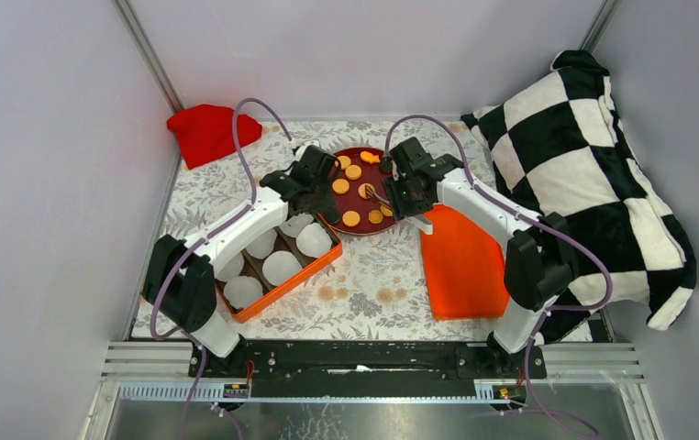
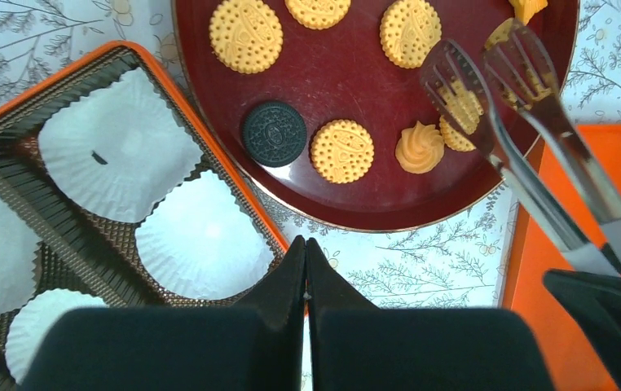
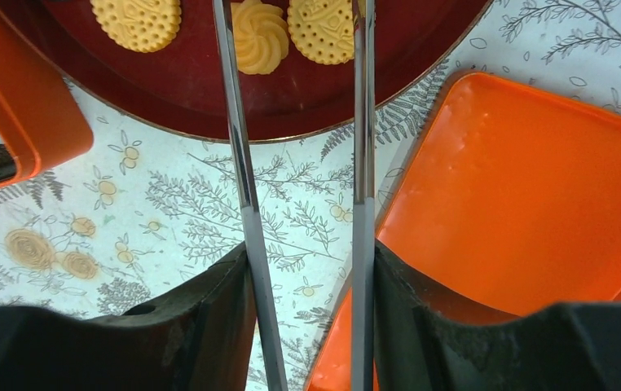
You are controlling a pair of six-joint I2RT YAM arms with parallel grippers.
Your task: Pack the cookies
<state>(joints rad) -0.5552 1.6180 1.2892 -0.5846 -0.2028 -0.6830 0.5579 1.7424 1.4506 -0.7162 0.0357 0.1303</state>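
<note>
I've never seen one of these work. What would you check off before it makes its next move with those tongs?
1. Grip of the right tool on the tongs: ok, clamped.
2. Tong tips apart, above the cookies on the red plate: ok.
3. A cookie sitting squarely between the tips: cannot tell.
4. Room in the white liners of the orange box: ok, those in view are empty.
5. Path clear of the left tool: ok, it is shut, beside the box corner.
</note>
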